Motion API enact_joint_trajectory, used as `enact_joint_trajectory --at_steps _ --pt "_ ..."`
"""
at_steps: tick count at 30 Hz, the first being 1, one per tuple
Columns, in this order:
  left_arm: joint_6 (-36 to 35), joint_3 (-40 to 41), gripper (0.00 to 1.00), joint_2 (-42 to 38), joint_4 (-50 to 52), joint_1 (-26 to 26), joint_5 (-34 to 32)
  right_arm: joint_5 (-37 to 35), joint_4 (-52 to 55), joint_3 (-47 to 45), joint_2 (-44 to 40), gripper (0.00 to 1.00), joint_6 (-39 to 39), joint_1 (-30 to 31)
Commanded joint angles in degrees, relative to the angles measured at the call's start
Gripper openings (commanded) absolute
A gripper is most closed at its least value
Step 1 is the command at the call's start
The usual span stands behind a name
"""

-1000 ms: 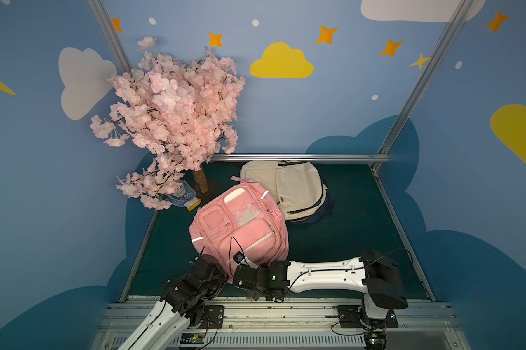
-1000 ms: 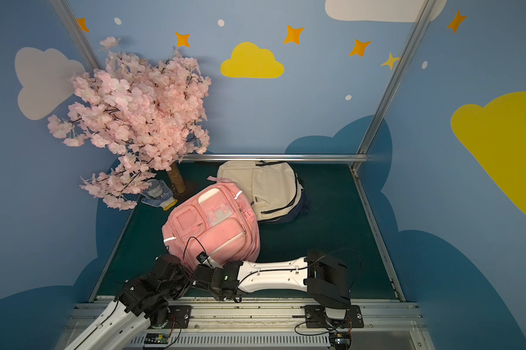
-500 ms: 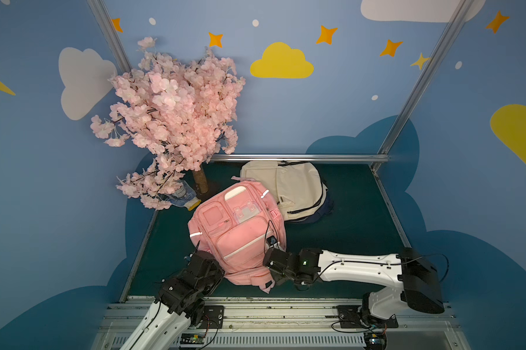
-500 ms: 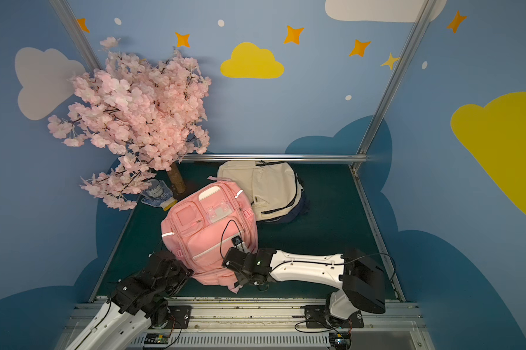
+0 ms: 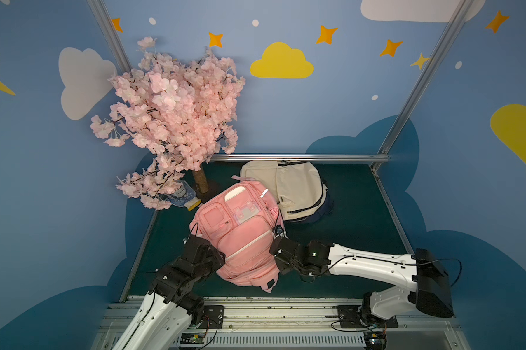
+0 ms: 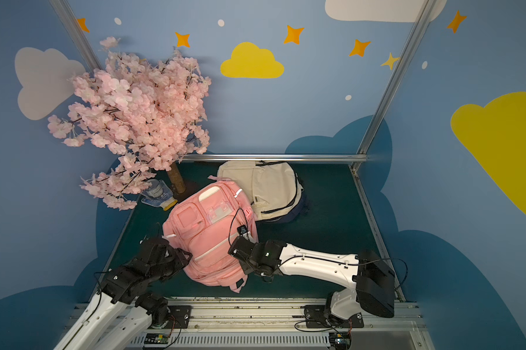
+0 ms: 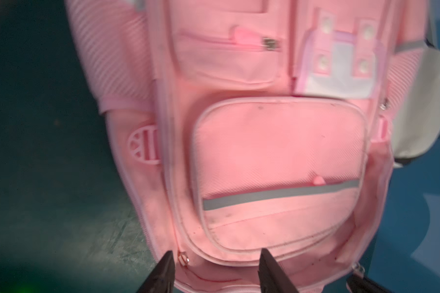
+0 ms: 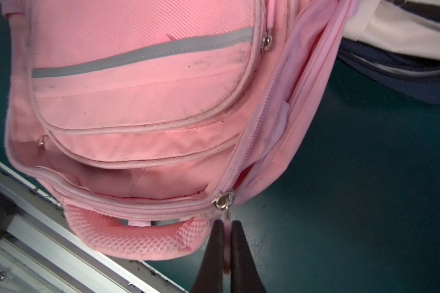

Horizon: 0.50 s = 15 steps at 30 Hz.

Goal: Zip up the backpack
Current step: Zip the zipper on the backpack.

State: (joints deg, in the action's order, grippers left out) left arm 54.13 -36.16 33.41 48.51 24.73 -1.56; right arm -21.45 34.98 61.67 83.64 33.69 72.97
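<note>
Pink backpack [image 5: 240, 239] lies centre-frame on the counter [image 5: 362, 212] in both top views, main zip part open. My right fingers [image 8: 217, 228] pinch the zipper pull [image 8: 226, 219]. Left fingers [image 7: 169, 261] are spread, holding nothing. Risk: unbraced, pulling drags the bag or the tab slips.

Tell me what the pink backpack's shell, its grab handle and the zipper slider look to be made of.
The shell: woven synthetic fabric, matte, by its fine diagonal weave; probably polyester or nylon. The grab handle: soft padded mesh, showing open holes. The zipper slider: shiny silver metal, judging by its glints.
</note>
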Motion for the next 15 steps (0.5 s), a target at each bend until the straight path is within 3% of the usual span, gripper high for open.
enact_joint_trajectory --at_steps 1,6,8,15 --pt "-16.0 -5.4 0.66 4.1 -7.3 4.3 6.4 -4.7 -0.1 5.0 -1.8 0.0 -1.6 0.7" --pt "-21.8 -6.2 0.69 7.8 -17.6 13.8 9.0 -4.6 -4.5 5.8 -4.9 0.0 -1.3 0.9" --pt "-23.1 -4.2 0.69 8.5 -22.9 16.1 10.0 -3.3 -8.7 3.6 -6.7 0.0 -4.5 0.9" --pt "-26.4 5.6 0.66 11.2 -40.8 18.8 11.4 -0.5 -16.7 -3.1 -12.5 0.0 -6.0 1.1"
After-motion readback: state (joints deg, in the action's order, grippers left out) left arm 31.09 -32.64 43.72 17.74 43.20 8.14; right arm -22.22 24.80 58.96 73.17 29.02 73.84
